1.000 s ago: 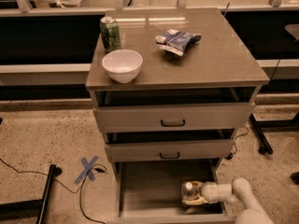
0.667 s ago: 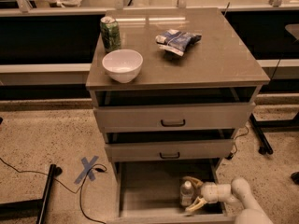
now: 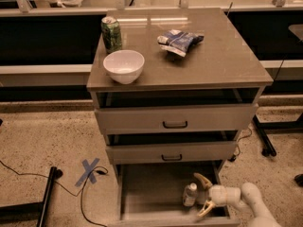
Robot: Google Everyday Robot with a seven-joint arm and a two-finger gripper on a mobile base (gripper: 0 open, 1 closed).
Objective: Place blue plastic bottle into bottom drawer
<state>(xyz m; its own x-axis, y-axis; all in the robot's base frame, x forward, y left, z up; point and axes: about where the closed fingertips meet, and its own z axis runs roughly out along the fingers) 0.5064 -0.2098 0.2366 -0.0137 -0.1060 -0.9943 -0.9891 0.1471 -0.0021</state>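
Observation:
The blue plastic bottle [image 3: 190, 194], clear with a white cap, stands upright on the flat grey floor of the open bottom drawer [image 3: 151, 193], near its right side. My gripper [image 3: 204, 194] is inside the drawer just right of the bottle, at the end of the white arm coming in from the lower right. Its two curved fingers are spread apart, one above and one below, and they do not hold the bottle.
On the cabinet top stand a green soda can [image 3: 111, 33], a white bowl [image 3: 123, 65] and a blue-and-white snack bag [image 3: 180, 41]. The two upper drawers [image 3: 175, 119] are slightly open. A blue tape cross [image 3: 89, 170] and cables lie on the floor at left.
The gripper was at the bottle low in the drawer; it has opened wider and drawn back slightly to the right. The bottle now stands free and upright.

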